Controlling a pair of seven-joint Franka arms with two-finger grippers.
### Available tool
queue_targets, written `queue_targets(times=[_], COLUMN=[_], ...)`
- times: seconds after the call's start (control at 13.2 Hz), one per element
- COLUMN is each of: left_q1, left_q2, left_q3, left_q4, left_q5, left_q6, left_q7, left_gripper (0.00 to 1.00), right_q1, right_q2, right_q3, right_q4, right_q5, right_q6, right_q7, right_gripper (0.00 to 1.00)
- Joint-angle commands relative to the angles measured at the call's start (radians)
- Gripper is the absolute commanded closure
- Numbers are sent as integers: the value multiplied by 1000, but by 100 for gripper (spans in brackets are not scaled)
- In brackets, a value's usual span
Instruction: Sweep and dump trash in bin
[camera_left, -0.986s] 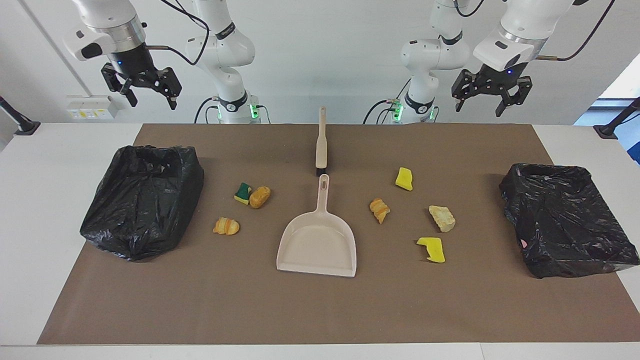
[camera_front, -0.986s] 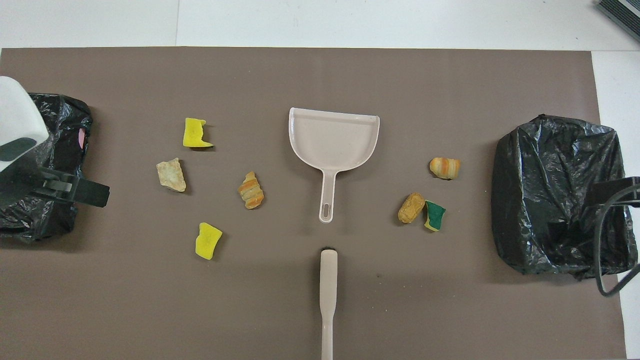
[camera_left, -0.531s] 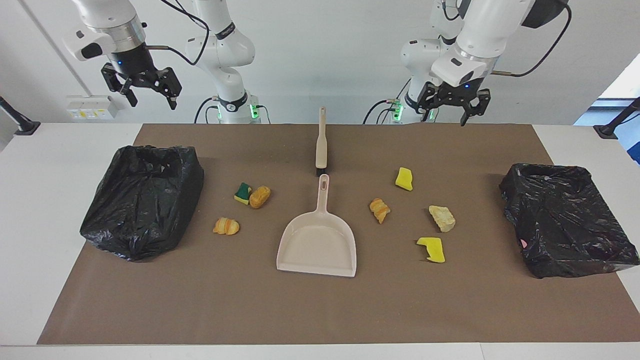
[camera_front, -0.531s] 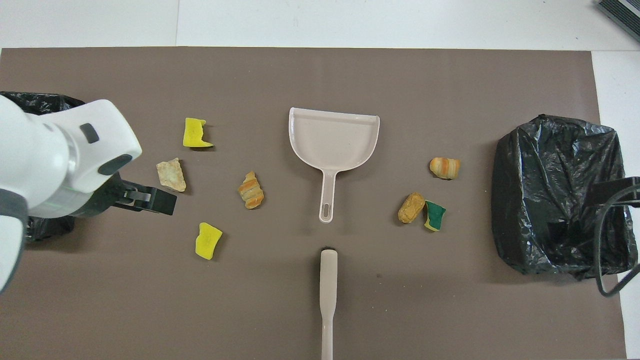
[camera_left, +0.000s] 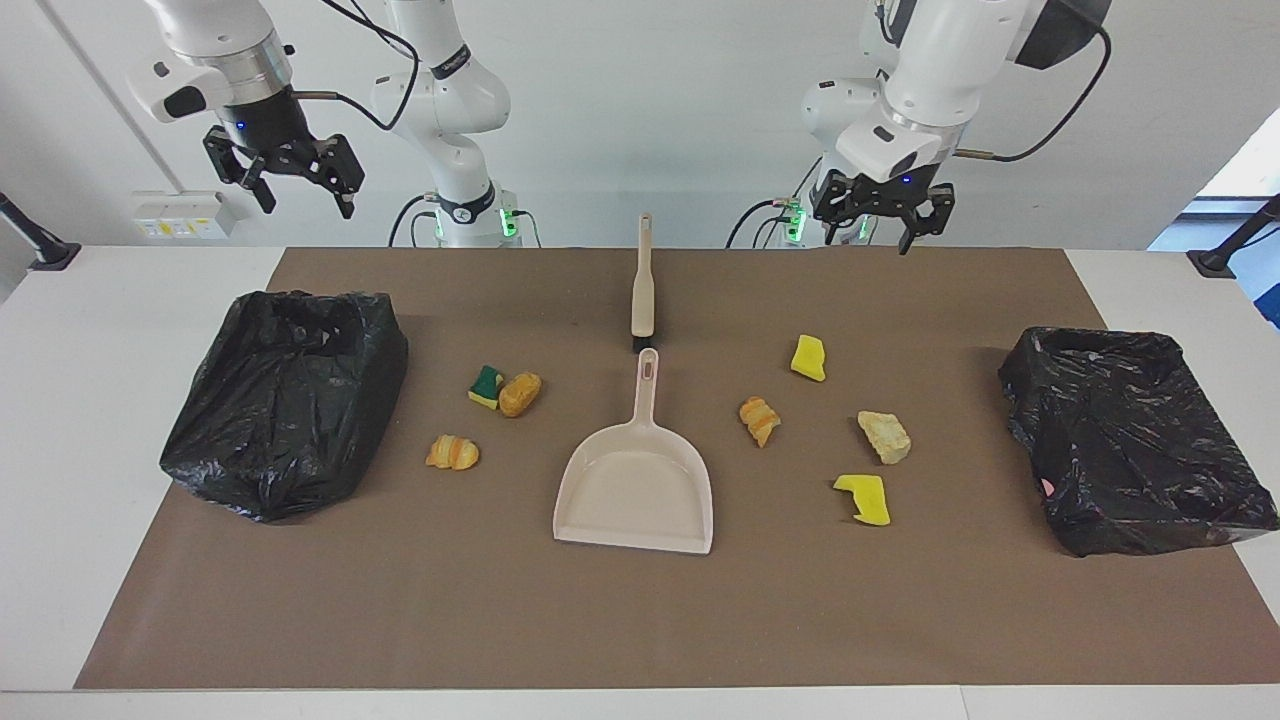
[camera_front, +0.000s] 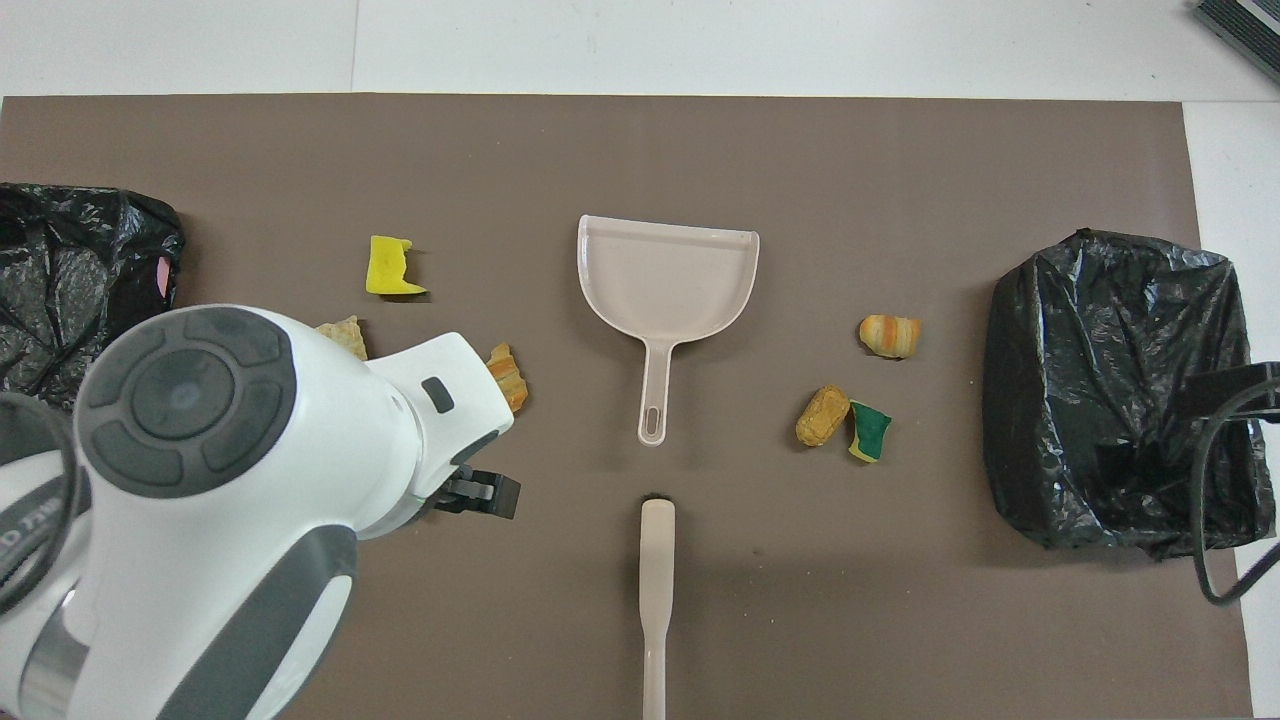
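Trash (camera_left: 760, 420) lay scattered on the brown mat (camera_left: 640, 620) of the bench, none of it swept yet: seven bits in all — three toward the right arm's end, a green-and-yellow sponge (camera_left: 486, 386) touching a bread-like piece (camera_left: 520, 393) and a croissant (camera_left: 452, 452), and four toward the left arm's end, two yellow sponge chunks (camera_left: 808, 357), another croissant and a pale crusty lump (camera_left: 884, 436). Over the last second the left claw (camera_left: 878, 215) had swung in from above the bin at its own end and come lower, and now hung well in over the mat, between that bin and the brush (camera_left: 642, 290), jaws wide and holding nothing. I judge it was heading for the brush handle, so the sweeping had only begun to be set up. The right claw (camera_left: 292, 185) waited high near its own bin, also spread open and empty. One beige dustpan (camera_left: 634, 490) lay in the middle, one brush just beside its handle end and nearer the robots, and two black-bagged bins (camera_left: 285, 400) stood one at each end.
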Motion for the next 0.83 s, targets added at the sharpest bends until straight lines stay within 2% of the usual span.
queue_targets(times=[0.0, 0.23, 0.61, 0.76], left_q1=[-2, -2, -6, -9], left_q2=[-70, -95, -83, -84], left_q3=[-57, -124, -302, -371], left_q4=[-106, -169, -277, -355], left_q5=[-31, -72, -115, -122], left_q6=[60, 110, 207, 300], left_q7=[-67, -122, -315, -365], left_gripper=[0, 0, 0, 0], right_q1=[-2, -1, -2, -1], right_q2=[-20, -38, -56, -46], right_q3=[-4, -3, -3, -3], right_q4=[-14, -37, -97, -110], right_q5=[14, 0, 17, 17], right_q6=[-21, -28, -31, -22], right_q7=[-31, -48, -14, -10], right_gripper=[0, 0, 0, 0])
